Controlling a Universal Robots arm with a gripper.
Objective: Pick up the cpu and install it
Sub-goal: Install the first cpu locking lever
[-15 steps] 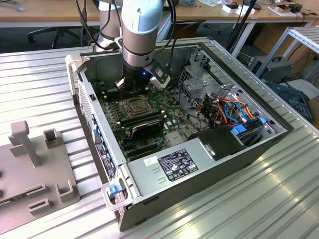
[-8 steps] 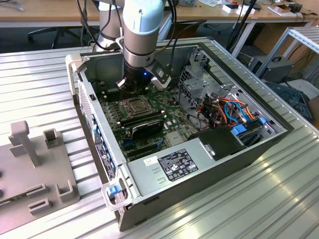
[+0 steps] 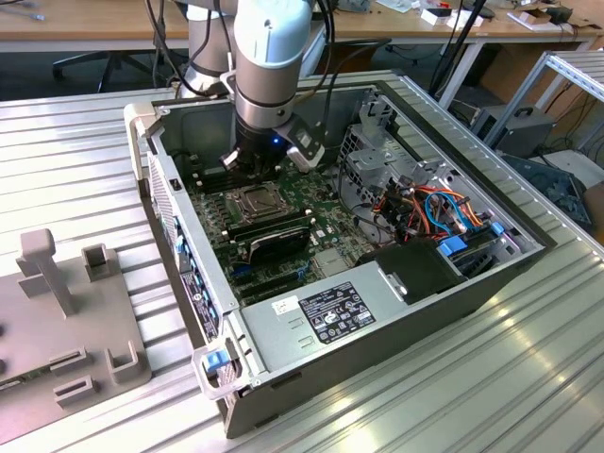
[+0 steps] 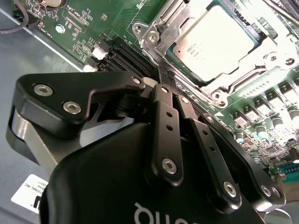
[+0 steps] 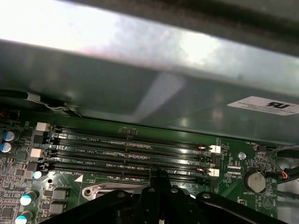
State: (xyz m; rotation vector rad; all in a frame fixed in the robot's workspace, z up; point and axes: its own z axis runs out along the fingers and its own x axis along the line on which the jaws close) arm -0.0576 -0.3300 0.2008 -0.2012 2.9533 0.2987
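Here pincer (image 4: 164, 77) clenched, empty, over memory slots (image 5: 131, 154); cpu (image 4: 216, 41) seated in socket, printed top unreadable.

Matt black pincer (image 4: 164, 77); cpu (image 4: 216, 38) glossy silver metal; motherboard (image 4: 261, 135) green.

A ribbed metal table (image 3: 85, 151) carries the open computer case (image 3: 396, 311) and apparently a grey fixture (image 3: 66, 321).

One robot arm (image 3: 269, 57). One gripper (image 4: 164, 77). One open computer case (image 3: 491, 283). One motherboard (image 3: 326, 236). One cpu (image 4: 216, 39) in socket. Four memory slots (image 5: 131, 154) in first wrist view. One power supply (image 3: 321, 316). One coin battery (image 5: 256, 180). One grey fixture plate (image 3: 57, 330).
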